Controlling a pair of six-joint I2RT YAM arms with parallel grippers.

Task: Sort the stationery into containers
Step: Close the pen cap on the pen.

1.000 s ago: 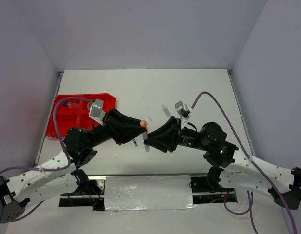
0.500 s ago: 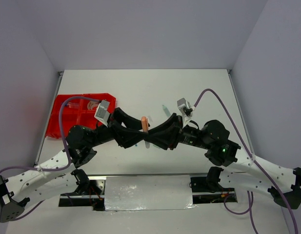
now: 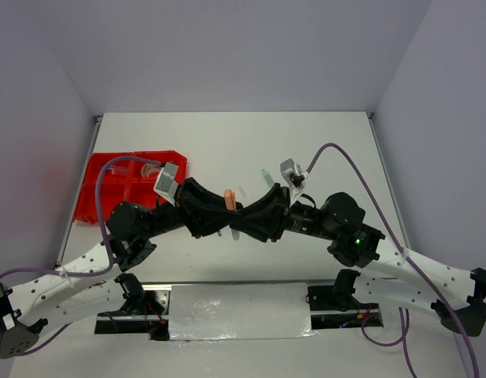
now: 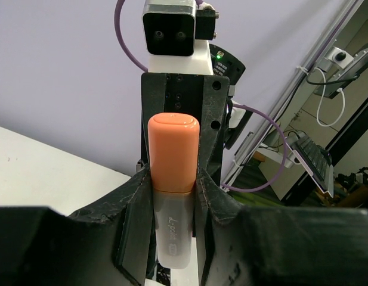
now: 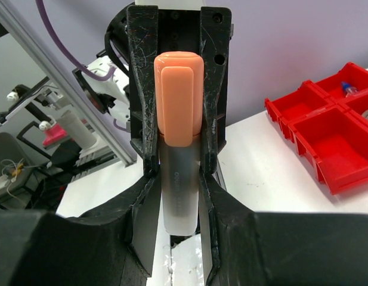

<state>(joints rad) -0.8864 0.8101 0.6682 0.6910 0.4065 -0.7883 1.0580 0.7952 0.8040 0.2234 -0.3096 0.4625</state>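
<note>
An orange-capped marker (image 3: 228, 197) with a pale grey body is held above the table's middle, between both grippers. My left gripper (image 3: 225, 208) is shut on it at the base of the cap, as the left wrist view shows (image 4: 173, 173), with the marker (image 4: 173, 149) upright. My right gripper (image 3: 238, 219) closes round the grey body (image 5: 179, 179) of the marker (image 5: 179, 101). The red tray (image 3: 101, 206) lies at the left, and its compartments show in the right wrist view (image 5: 327, 140).
A thin teal pen (image 3: 267, 176) lies on the table behind the right gripper. A blue pen (image 3: 218, 231) lies under the left arm. A tape roll (image 3: 147, 167) and small items sit in the tray's far compartments. A foil-covered strip (image 3: 239, 311) runs along the near edge.
The left gripper moved right and met the right gripper. The marker rose upright between them, and both grippers then stayed nearly in place.
</note>
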